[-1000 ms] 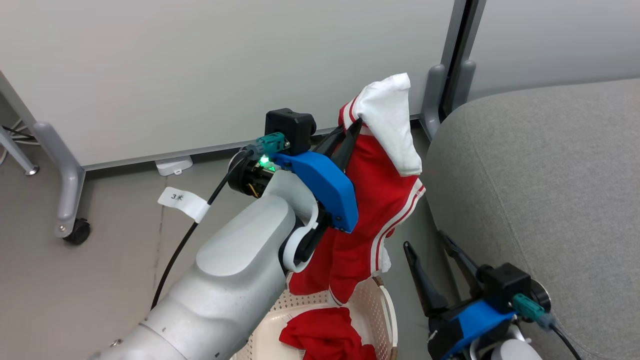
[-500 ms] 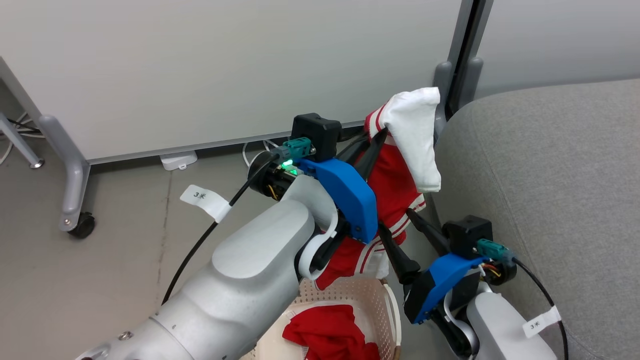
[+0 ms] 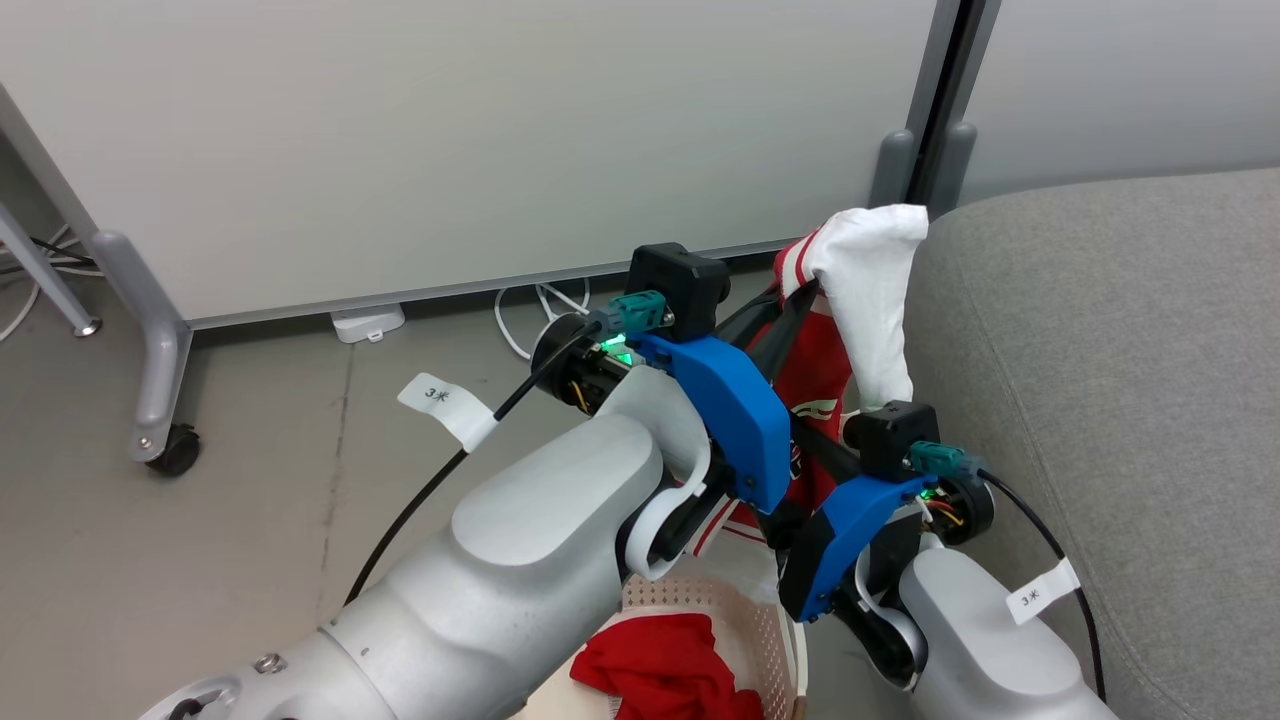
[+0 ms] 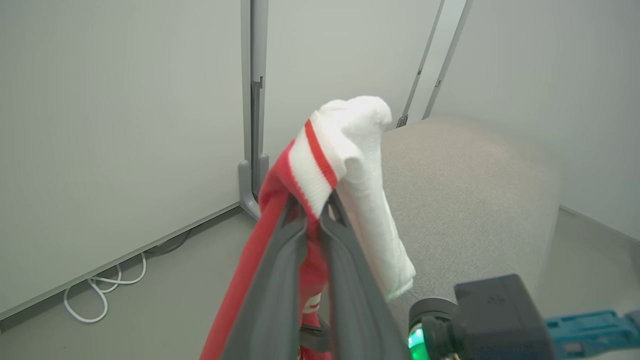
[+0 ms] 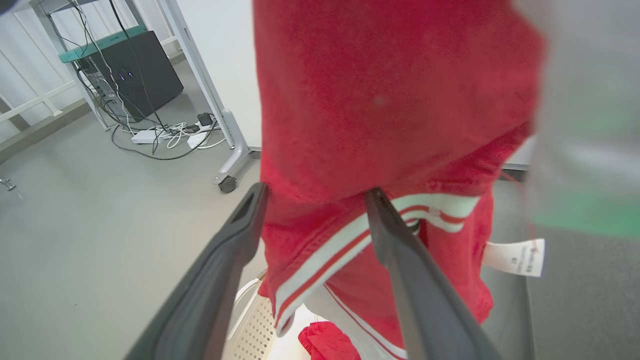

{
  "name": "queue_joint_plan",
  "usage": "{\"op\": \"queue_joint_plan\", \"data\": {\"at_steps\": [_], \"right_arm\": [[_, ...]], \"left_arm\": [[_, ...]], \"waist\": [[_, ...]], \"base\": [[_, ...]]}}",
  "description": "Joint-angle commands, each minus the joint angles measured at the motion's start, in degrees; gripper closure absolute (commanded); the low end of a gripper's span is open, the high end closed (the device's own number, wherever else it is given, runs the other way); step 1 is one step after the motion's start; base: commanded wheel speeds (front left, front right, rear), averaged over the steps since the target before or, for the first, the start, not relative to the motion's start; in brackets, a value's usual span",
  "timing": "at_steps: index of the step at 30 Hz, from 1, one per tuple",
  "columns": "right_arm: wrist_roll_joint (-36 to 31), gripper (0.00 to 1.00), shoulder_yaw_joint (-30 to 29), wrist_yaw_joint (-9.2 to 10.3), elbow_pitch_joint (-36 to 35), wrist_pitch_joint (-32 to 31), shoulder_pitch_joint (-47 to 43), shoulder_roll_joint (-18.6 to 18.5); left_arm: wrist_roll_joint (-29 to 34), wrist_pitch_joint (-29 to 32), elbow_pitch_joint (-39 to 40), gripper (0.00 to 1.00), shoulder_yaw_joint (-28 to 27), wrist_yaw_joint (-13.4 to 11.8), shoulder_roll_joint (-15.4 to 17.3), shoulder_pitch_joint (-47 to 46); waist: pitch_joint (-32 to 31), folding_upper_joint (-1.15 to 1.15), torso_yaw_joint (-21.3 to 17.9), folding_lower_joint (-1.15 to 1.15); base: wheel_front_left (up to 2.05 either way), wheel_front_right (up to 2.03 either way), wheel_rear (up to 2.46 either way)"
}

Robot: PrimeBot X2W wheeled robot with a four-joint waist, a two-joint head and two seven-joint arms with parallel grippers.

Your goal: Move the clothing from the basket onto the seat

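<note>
While the left tool (image 4: pixel 312 210) pinches a soft red white-panelled striped garment (image 5: pixel 390 100) aloft just beside the light-grey woven sofa seat (image 3: pixel 1100 350), the right tool (image 5: pixel 317 192) is spread at its hanging hem; a crumpled red garment (image 3: pixel 660 670) lies in the cream perforated plastic basket (image 3: pixel 762 620).

The soft red-and-white fabric garment (image 3: pixel 868 290) is swinging rightward toward the light-grey upholstered cushion (image 3: pixel 1100 350); the right gripper (image 5: pixel 315 192) is coming in from lower right.
</note>
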State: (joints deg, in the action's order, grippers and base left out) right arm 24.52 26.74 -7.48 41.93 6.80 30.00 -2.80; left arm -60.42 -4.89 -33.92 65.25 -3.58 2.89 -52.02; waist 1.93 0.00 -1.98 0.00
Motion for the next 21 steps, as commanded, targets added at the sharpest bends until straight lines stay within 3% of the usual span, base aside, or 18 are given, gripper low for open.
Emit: {"op": "queue_joint_plan", "data": {"at_steps": [1, 11, 12, 13, 14, 21], "right_arm": [[1.1, 0.0, 0.8, -0.03, 0.8, 0.2, 1.6, -0.2], [4.6, 0.0, 1.9, -0.03, 7.9, 2.6, 6.0, -0.2], [4.6, 0.18, 1.9, -0.03, 8.6, 3.0, 6.4, -0.2], [4.7, 0.73, 2.0, -0.03, 9.4, 3.5, 6.7, -0.2], [4.3, 1.0, 2.1, -0.03, 10.1, 4.0, 7.1, -0.2], [4.2, 1.0, 3.2, -0.03, 13.5, 6.0, 8.1, -0.2]], "left_arm": [[-0.6, -0.4, 0.3, 1.0, 0.5, -0.3, 0.0, -1.0], [-3.8, -0.9, 1.9, 1.0, 3.7, -1.1, 0.0, -2.0], [-4.1, -0.9, 1.9, 1.0, 4.0, -1.2, 0.0, -2.1], [-4.3, -1.0, 1.9, 1.0, 4.2, -1.3, 0.0, -2.2], [-4.6, -1.1, 1.8, 1.0, 4.4, -1.3, 0.0, -2.3], [-5.4, -2.1, 0.0, 1.0, 5.3, -1.5, 0.0, -2.9]], "waist": [[-0.1, 0.0, -0.1, 0.0], [-0.2, 0.0, 0.0, 0.0], [-0.2, 0.0, 0.0, 0.0], [-0.3, 0.0, 0.0, 0.0], [-0.3, 0.0, 0.1, 0.0], [-0.5, 0.0, 0.0, 0.0]], "base": [[0.0, 0.0, 0.0], [0.0, 0.0, 0.0], [0.0, 0.0, 0.0], [0.0, 0.0, 0.0], [0.0, 0.0, 0.0], [0.0, 0.0, 0.0]]}}
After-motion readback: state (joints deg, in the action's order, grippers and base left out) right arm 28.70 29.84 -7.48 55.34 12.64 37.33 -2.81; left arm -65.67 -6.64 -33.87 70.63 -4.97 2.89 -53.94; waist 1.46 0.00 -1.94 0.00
